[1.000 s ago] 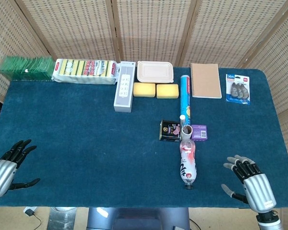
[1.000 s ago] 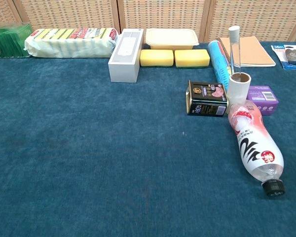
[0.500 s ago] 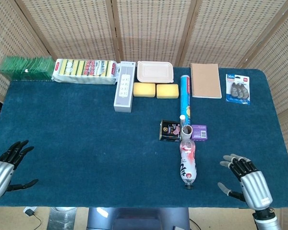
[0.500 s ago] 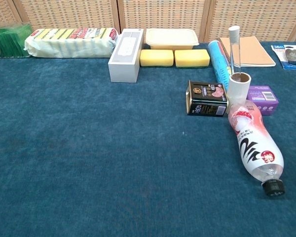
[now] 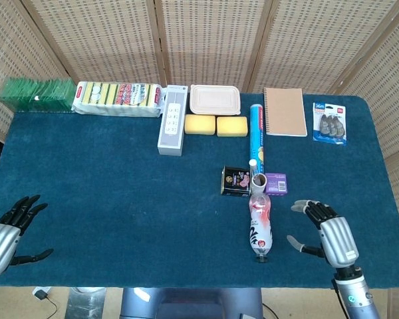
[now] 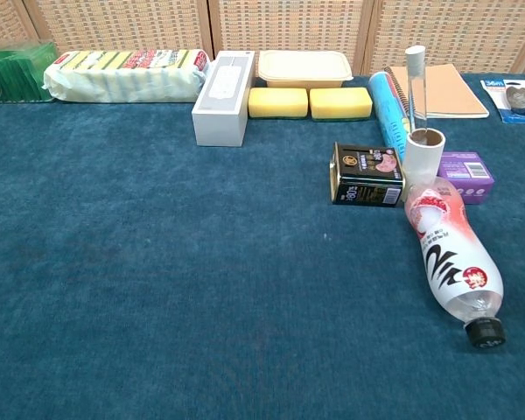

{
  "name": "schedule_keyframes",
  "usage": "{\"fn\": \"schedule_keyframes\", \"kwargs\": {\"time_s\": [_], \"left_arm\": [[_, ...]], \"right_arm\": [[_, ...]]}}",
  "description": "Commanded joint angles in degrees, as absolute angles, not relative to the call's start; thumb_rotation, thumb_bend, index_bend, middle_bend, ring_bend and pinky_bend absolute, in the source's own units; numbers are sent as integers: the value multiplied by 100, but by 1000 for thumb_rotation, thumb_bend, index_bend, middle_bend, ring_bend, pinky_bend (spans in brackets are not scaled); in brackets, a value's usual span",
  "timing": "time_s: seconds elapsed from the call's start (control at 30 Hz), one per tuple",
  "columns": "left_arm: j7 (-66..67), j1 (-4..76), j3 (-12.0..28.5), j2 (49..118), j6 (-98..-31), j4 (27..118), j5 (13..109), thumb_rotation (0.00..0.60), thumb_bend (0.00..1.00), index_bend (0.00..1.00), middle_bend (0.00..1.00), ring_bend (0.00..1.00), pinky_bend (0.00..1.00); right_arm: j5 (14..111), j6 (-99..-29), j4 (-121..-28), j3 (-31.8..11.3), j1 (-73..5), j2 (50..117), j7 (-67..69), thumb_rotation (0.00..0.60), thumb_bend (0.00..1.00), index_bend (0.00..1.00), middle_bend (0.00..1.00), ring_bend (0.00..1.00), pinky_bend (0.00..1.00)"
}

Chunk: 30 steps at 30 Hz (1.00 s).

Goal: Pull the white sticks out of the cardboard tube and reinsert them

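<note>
Cardboard tube (image 6: 423, 155) stood upright on table (image 6: 157, 280), white stick (image 6: 416, 83) poking out. My right hand (image 5: 332, 238) and left hand (image 5: 3, 236) held nothing, fingers spread.

Both views are brightly and evenly lit, with soft, diffuse light that seems to come from above. Shadows are faint and short: a thin dark edge hugs the near side of the white power strip box (image 6: 220, 109) and the black tin (image 6: 367, 175) in the chest view. The blue table cloth (image 5: 120, 193) shows no hot spots; its nap reads as mottled lighter and darker patches near the camera. A mild sheen sits on the plastic bottle (image 6: 451, 258) and the wrapped sponge pack (image 5: 118, 98). Focus is sharp across the table in both views, with no motion blur. The head view bends slightly toward its edges, tilting the wicker screens (image 5: 206, 40) outward.
</note>
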State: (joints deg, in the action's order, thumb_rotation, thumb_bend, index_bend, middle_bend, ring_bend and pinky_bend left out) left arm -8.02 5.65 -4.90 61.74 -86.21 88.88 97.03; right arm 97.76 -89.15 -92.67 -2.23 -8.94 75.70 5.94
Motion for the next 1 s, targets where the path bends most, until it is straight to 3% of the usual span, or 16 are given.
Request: {"fn": "schedule_keyframes", "kwargs": {"time_s": [0.03, 0.27, 1.0], "left_arm": [[-820, 570, -482, 6167, -8612, 8885, 9687, 450, 112, 106, 62, 25, 229], [-849, 569, -486, 6157, -8613, 8880, 9696, 449, 112, 106, 62, 24, 230], [-935, 569, -457, 6135, -8622, 8867, 9660, 453, 112, 106, 62, 25, 229]], "right_arm": [[9470, -8620, -9413, -317, -1010, 7634, 662, 516, 240, 302, 316, 305, 344], [9044, -8059, -9694, -444, -1259, 7724, 561, 518, 240, 262, 294, 296, 344], [7994, -7192, -10010, -1105, -2048, 8153, -820, 515, 240, 232, 288, 287, 341]]}}
